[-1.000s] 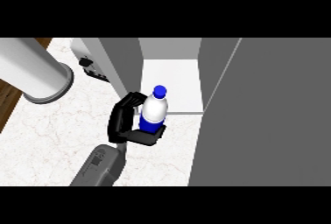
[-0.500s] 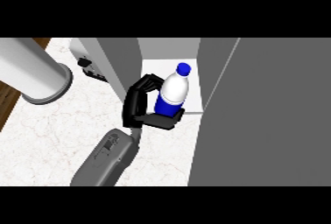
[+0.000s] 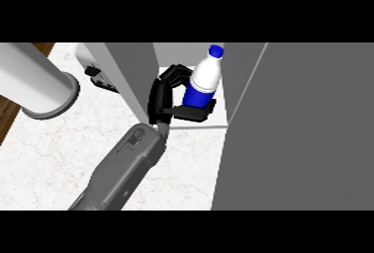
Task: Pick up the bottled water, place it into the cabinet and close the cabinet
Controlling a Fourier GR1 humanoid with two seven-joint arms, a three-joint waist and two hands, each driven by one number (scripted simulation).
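Got my left hand curled around the bottled water just inside the cabinet, worried it'll clip the door edge.

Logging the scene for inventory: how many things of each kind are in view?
Bottled water: 1
Cabinet: 1
Hand holding the bottle: 1
Grey cylinder at left: 1
Total: 4
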